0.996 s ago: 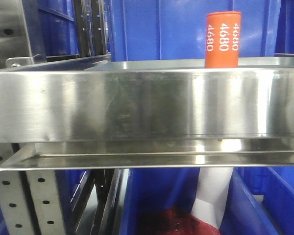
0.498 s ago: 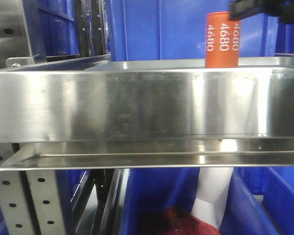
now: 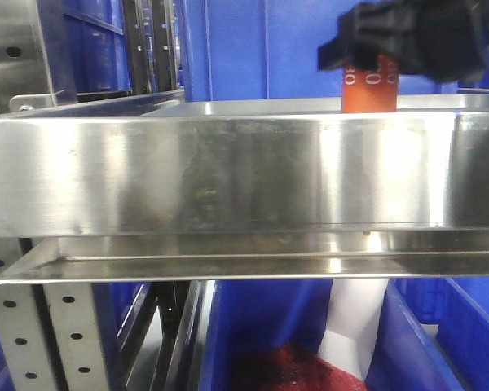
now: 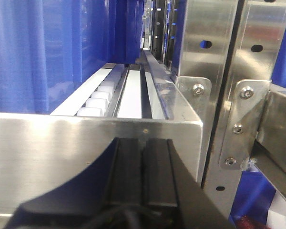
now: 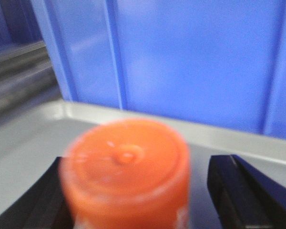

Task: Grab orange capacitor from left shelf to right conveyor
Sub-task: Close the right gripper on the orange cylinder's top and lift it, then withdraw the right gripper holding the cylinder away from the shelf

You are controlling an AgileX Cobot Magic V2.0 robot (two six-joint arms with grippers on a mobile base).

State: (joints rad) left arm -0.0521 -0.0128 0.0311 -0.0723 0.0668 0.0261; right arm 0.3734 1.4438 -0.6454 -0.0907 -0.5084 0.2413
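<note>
Orange capacitor (image 3: pixel 370 94) standing upright on the left shelf (image 3: pixel 228 175), behind the tall front lip and toward its right end, with a blue bin (image 3: pixel 261 49) behind. Right gripper (image 5: pixel 138 164) level with the capacitor's top, jaws wide open and straddling it. A clear gap shows beside one finger (image 5: pixel 236 191); this view is blurred. Left gripper (image 4: pixel 143 148) faces a steel panel (image 4: pixel 62 143), jaws pressed together, holding nothing.
</note>
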